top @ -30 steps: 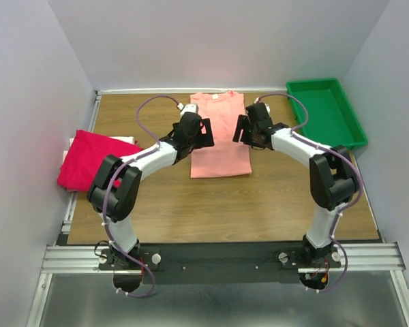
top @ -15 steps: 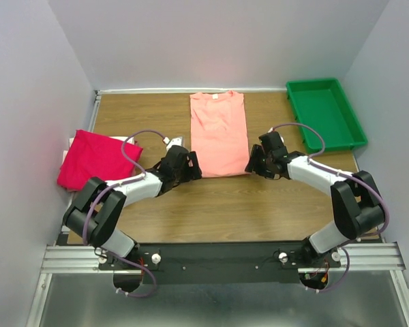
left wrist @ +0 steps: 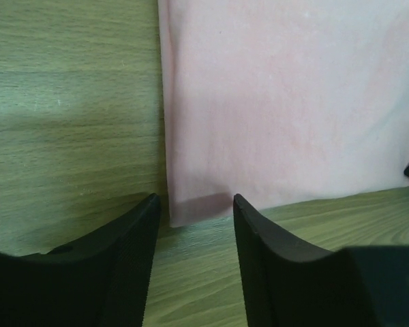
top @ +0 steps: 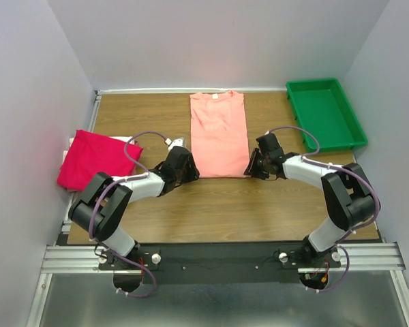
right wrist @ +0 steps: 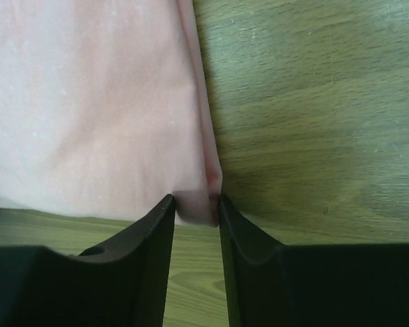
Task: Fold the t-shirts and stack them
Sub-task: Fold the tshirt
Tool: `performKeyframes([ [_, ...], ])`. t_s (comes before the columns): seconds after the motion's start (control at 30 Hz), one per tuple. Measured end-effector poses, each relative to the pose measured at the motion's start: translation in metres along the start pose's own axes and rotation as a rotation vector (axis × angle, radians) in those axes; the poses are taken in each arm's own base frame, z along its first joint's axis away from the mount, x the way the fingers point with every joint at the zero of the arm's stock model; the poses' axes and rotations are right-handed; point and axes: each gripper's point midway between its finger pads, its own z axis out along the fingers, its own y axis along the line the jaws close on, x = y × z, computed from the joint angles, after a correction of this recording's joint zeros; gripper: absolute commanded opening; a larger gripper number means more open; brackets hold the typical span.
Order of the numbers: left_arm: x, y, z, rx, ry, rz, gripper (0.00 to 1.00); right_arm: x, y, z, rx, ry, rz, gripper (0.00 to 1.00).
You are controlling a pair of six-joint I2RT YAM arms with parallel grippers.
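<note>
"Starting at the left edge of the table point(top: 211, 211), what is found?"

"The magenta t-shirt point(top: 92, 160) is seen loosely folded there, overhanging that edge and untouched. Next, the left gripper point(left wrist: 196, 204) is set low at the near left corner of the salmon t-shirt point(top: 218, 133), which is spread flat at the middle of the far edge with its sleeves turned in. The fingers are parted, and the hem corner lies between them, not yet pinched."

"And the right gripper point(right wrist: 195, 203)?"

"The near right hem corner is seen lying between its fingers, and it is judged to be still closing on the cloth. The green tray point(top: 325, 112) is placed at the far right corner."

"How should the fold be done well?"

"Both corners should be nipped fully, with both layers caught. Both corners should then be lifted together, kept level and taut, and carried toward the collar so that the hem is laid square."
</note>
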Motion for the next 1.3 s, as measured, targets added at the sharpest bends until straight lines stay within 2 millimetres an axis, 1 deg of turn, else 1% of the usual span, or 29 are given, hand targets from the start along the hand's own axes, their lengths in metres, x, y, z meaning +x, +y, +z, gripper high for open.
performKeyframes([
  [0.03,0.002,0.001,0.001,0.000,0.005,0.000,0.51,-0.001,0.001,0.000,-0.005,-0.003,0.000,0.34],
  [0.07,0.001,0.000,0.001,0.004,0.004,0.000,0.43,-0.001,0.001,0.001,-0.007,-0.003,0.002,0.31],
  [0.1,0.001,-0.001,0.002,0.010,0.004,-0.001,0.32,-0.001,0.002,0.002,-0.009,-0.004,0.003,0.24],
  [0.23,0.007,0.000,0.006,0.008,0.020,0.000,0.00,0.000,0.004,0.005,-0.022,-0.001,0.011,0.12],
  [0.3,0.006,-0.002,0.008,0.018,0.020,-0.003,0.00,0.001,0.005,0.007,-0.029,0.002,0.015,0.09],
  [0.37,0.007,-0.003,0.008,0.024,0.021,-0.003,0.00,0.001,0.006,0.007,-0.037,-0.001,0.017,0.03],
  [0.47,0.010,-0.006,0.005,0.031,0.025,0.003,0.00,0.005,0.005,0.004,-0.053,-0.005,0.020,0.01],
  [0.53,0.019,-0.005,-0.003,0.038,0.034,0.004,0.00,0.017,-0.002,-0.005,-0.061,0.003,0.019,0.01],
  [0.6,0.032,-0.008,-0.020,0.057,0.044,0.010,0.00,0.031,-0.010,-0.016,-0.072,0.014,0.024,0.01],
  [0.63,0.038,-0.010,-0.028,0.065,0.047,0.012,0.00,0.043,-0.016,-0.024,-0.078,0.027,0.027,0.01],
  [0.67,0.045,-0.013,-0.038,0.076,0.051,0.010,0.00,0.048,-0.018,-0.029,-0.086,0.030,0.028,0.00],
  [0.73,0.059,-0.020,-0.055,0.090,0.058,0.011,0.00,0.066,-0.024,-0.042,-0.110,0.044,0.032,0.01],
  [0.8,0.075,-0.029,-0.075,0.120,0.075,0.006,0.00,0.085,-0.030,-0.058,-0.131,0.073,0.032,0.00],
  [0.87,0.089,-0.037,-0.094,0.157,0.090,-0.009,0.00,0.100,-0.032,-0.078,-0.165,0.097,0.033,0.00],
  [0.9,0.092,-0.038,-0.099,0.165,0.093,-0.015,0.00,0.102,-0.031,-0.084,-0.179,0.098,0.033,0.00],
  [0.93,0.100,-0.044,-0.111,0.196,0.105,-0.023,0.00,0.105,-0.030,-0.094,-0.197,0.098,0.031,0.01],
  [1.03,0.115,-0.056,-0.135,0.252,0.129,-0.038,0.00,0.108,-0.022,-0.126,-0.275,0.072,0.022,0.01],
  [1.1,0.120,-0.065,-0.146,0.287,0.139,-0.043,0.00,0.111,-0.021,-0.138,-0.293,0.080,0.019,0.00],
  [1.17,0.117,-0.069,-0.152,0.300,0.132,-0.042,0.00,0.112,-0.019,-0.146,-0.301,0.092,0.018,0.00],
  [1.23,0.107,-0.076,-0.157,0.300,0.108,-0.046,0.00,0.109,-0.016,-0.152,-0.299,0.094,0.019,0.00],
  [1.3,0.094,-0.084,-0.160,0.298,0.077,-0.054,0.00,0.100,-0.009,-0.163,-0.310,0.074,0.015,0.00],
])
